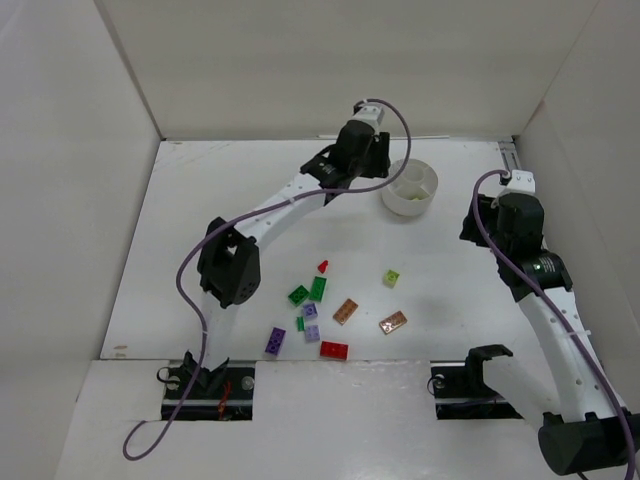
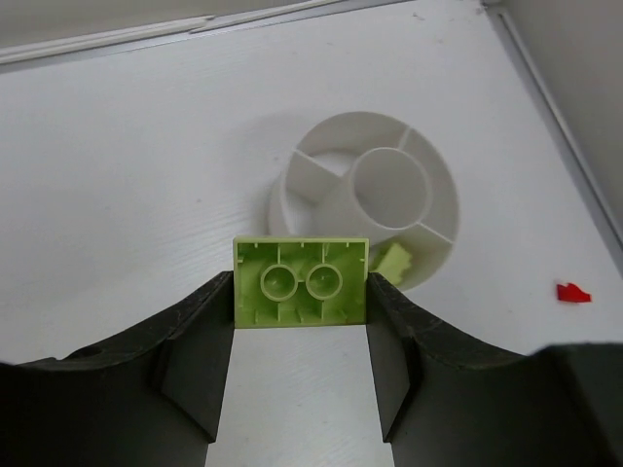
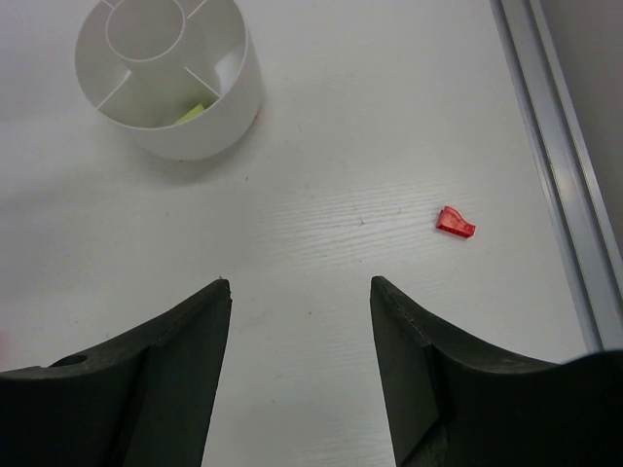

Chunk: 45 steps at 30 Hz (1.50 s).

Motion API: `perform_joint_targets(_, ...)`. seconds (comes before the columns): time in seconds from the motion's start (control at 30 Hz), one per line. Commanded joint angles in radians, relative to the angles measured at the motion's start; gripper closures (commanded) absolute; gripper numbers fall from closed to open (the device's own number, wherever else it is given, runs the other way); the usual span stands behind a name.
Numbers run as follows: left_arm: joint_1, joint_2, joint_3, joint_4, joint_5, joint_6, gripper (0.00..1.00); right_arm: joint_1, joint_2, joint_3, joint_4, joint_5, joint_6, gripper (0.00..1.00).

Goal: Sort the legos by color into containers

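Our left claw [image 2: 300, 295] grips a lime brick [image 2: 300, 277] near the white dish [image 2: 443, 192], where another lime piece [image 2: 394, 261] lies in one wedge. Our right claw [image 3: 300, 292] hangs spread and empty near a red piece [image 3: 455, 223]. The other bricks [image 1: 320, 289] lie scattered well apart from the dish.

left tool [image 2: 301, 304] gripping lime lego [image 2: 300, 277], right tool [image 3: 300, 284] spread

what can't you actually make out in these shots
Top view: the lime brick clamped in the left fingers is hidden beneath the left arm.
Top view: what lies in the dish is too small to tell.
Wrist views: the lime piece in the dish is partly behind its wall, shape unclear.
Top view: the red piece near the rail does not show, perhaps behind the right arm.
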<state>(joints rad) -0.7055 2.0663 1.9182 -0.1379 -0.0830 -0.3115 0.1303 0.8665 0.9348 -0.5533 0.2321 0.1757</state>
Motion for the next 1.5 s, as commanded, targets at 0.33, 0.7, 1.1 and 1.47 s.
perform_joint_targets(0.33,-0.158,0.158,0.243,-0.028,-0.099,-0.069,0.64,-0.018,-0.015,0.006,-0.022,0.049,0.005,0.34)
perform_joint_targets(0.7,-0.158,0.279,0.291,0.029,-0.201,-0.189,0.63,-0.018,-0.024,0.006,-0.022,0.049,0.005,0.34)
perform_joint_targets(1.1,-0.187,0.299,0.291,0.096,-0.218,-0.198,0.51,-0.018,-0.024,0.006,-0.022,0.049,0.005,0.33)
perform_joint_targets(1.47,-0.196,0.298,0.291,0.096,-0.245,-0.179,0.27,-0.018,-0.015,0.006,-0.022,0.049,0.005,0.33)
